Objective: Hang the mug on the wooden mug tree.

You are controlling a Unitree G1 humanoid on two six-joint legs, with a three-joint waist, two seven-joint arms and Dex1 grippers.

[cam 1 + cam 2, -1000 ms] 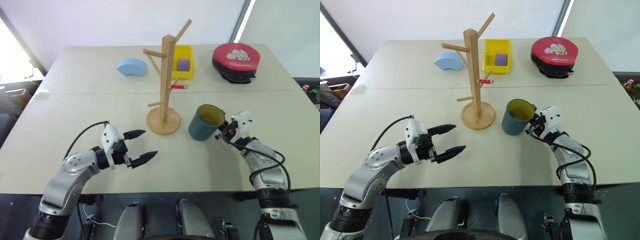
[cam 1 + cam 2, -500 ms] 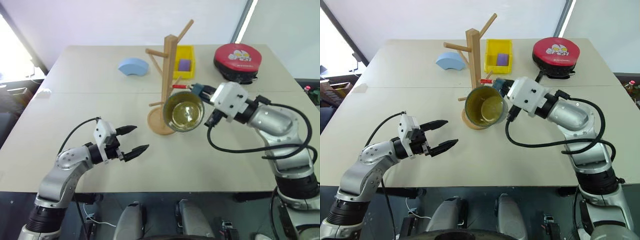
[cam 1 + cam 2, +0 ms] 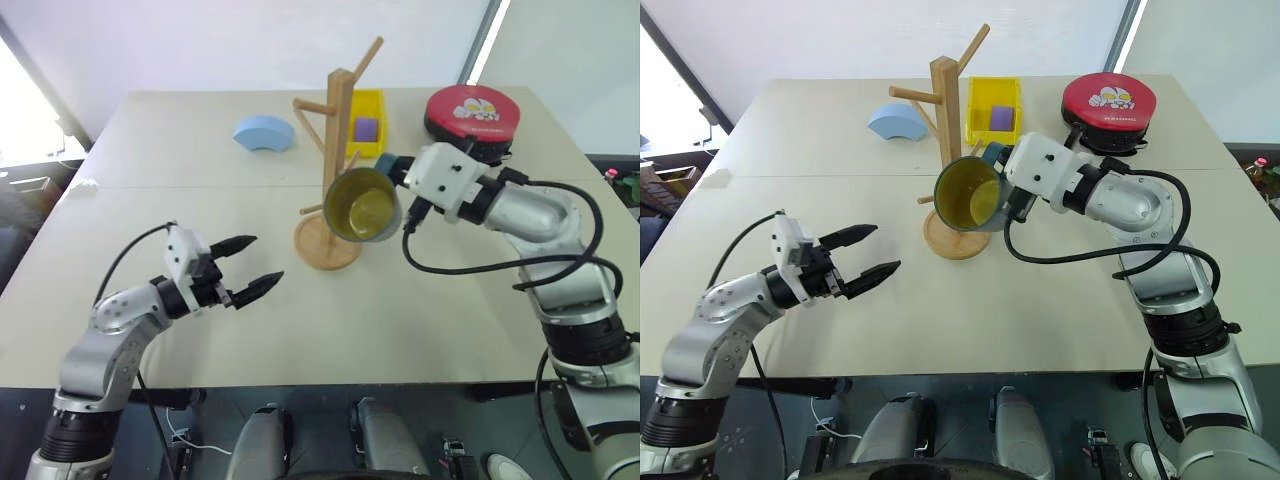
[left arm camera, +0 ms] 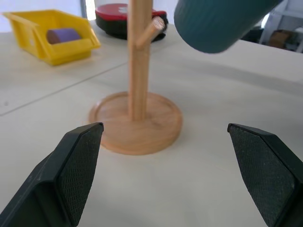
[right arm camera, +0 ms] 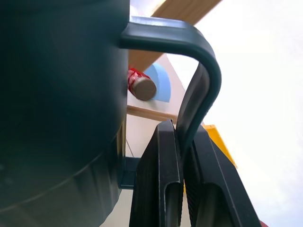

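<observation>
The mug hangs by its handle in the right gripper's clenched fingers; left gripper's fingers spread.

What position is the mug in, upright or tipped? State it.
Tipped on its side. The mug hangs in the air with its yellow-green inside facing the camera, held by its handle in the right gripper, beside the wooden mug tree.

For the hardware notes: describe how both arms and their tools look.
Both arms have silver-grey metallic shells with black joint sections. Each wrist carries a white blocky housing, and a loose black cable loops from it back along the arm. The left tool has two black pointed fingers with cross-hatched textured pads. The right tool has matching black fingers. No markings are legible.
</observation>
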